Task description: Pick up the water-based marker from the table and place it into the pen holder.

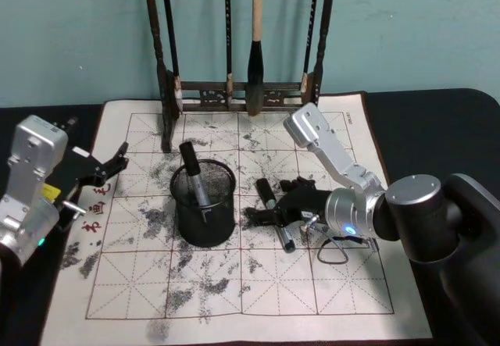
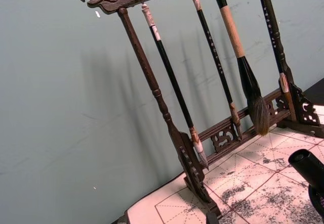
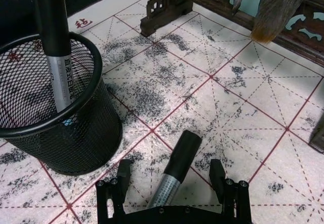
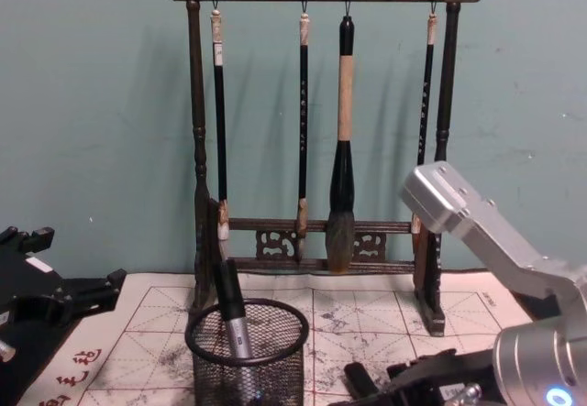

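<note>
A water-based marker (image 1: 266, 191) with a black cap and grey barrel lies flat on the gridded paper mat, right of the pen holder (image 1: 205, 233), a round black wire-mesh cup. My right gripper (image 1: 275, 204) is low over this marker. In the right wrist view the marker (image 3: 174, 166) lies between the spread fingers (image 3: 121, 172) of the right gripper (image 3: 170, 173), with a gap on each side. Another marker (image 1: 194, 180) stands tilted inside the pen holder (image 3: 76, 133). My left gripper (image 1: 109, 166) hangs open at the mat's left edge, away from both.
A tall dark wooden brush rack (image 1: 234, 94) with several hanging brushes stands at the mat's back edge, behind the pen holder. The ink-stained mat (image 1: 234, 291) covers the black table. The rack (image 2: 167, 123) looms close in the left wrist view.
</note>
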